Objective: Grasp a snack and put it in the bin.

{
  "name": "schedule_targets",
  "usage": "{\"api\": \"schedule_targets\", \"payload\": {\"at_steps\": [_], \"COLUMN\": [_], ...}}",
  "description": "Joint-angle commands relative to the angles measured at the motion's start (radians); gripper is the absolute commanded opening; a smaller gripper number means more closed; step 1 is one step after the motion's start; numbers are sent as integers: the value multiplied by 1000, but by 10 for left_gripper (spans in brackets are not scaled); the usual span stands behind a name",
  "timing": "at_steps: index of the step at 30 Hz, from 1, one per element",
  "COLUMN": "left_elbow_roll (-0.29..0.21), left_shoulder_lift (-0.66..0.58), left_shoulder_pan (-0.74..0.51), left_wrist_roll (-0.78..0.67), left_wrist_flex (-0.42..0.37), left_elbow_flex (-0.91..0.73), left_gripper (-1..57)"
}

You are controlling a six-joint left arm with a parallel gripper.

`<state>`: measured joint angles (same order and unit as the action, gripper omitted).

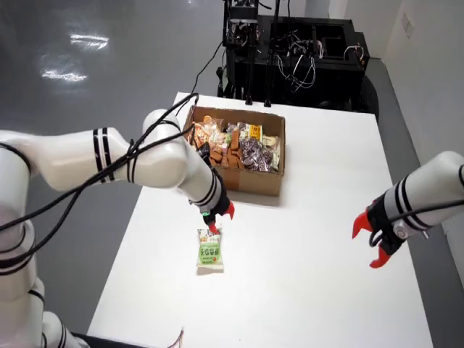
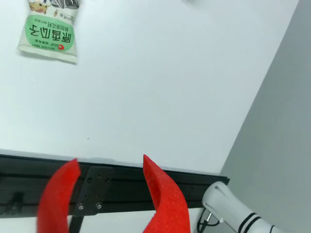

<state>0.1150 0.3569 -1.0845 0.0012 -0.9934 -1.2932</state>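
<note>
One green-and-white foil snack packet lies flat on the white bench, just in front of an open brown cardboard box that is filled with assorted wrapped snacks. In the overhead view, the white arm reaching in from the left holds its red-fingered gripper low over the packet's far edge, between packet and box. Its jaws stand apart with nothing between them, and whether the lower finger touches the wrapper cannot be told. At the right of that view a second white arm hangs its own red gripper above the bench, well apart from the packet, jaws also spread. The close view looks past two red fingers to the same packet near the top left.
</note>
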Motion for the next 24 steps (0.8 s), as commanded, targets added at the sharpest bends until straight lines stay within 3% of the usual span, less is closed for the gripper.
{"api": "schedule_targets", "payload": {"at_steps": [1, 14, 24], "left_elbow_roll": [9, 61, 66], "left_shoulder_lift": [-1, 32, 90], "left_shoulder_pan": [13, 72, 104], "left_wrist_roll": [19, 113, 176], "left_wrist_flex": [5, 12, 83], "left_elbow_flex": [-1, 4, 20], "left_gripper": [296, 369, 385]}}
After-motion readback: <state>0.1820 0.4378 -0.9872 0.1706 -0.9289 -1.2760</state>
